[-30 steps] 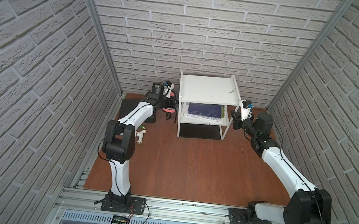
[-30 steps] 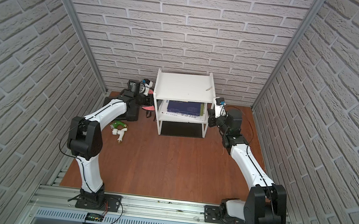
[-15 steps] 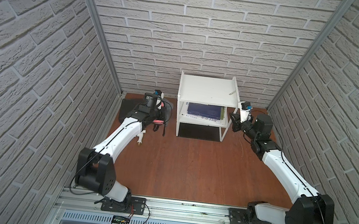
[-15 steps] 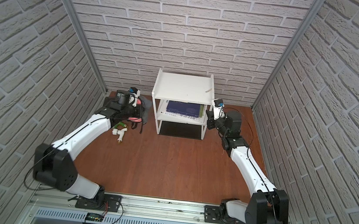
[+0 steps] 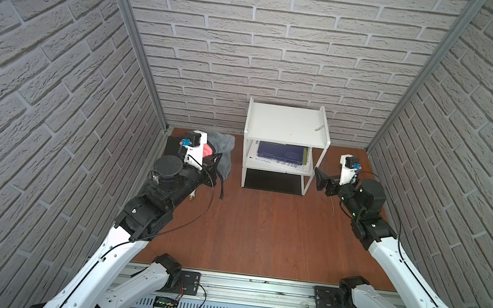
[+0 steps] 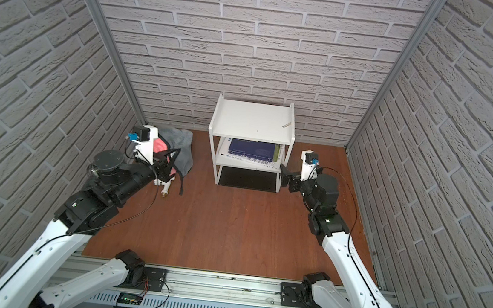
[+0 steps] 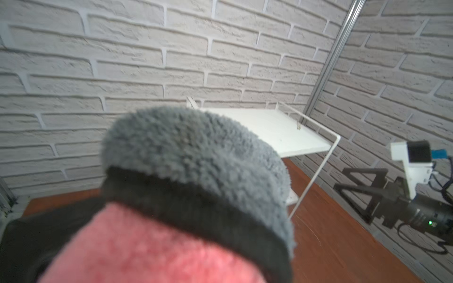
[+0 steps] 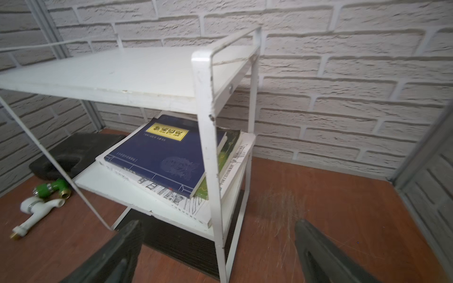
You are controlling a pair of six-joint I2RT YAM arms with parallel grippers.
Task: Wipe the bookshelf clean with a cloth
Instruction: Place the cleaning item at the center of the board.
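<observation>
Left gripper (image 5: 211,165) clamps the grey cloth (image 5: 224,149), bookshelf (image 5: 287,124) off to its right; right gripper (image 8: 215,254), jaws wide, faces the near leg.

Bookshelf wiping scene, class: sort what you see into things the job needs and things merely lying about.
Needed for the job:
- bookshelf
- grey cloth, held by the left gripper
- right gripper, open beside the shelf

Lying about:
- books on the middle shelf
- pipe fittings on the floor
- black case
</observation>
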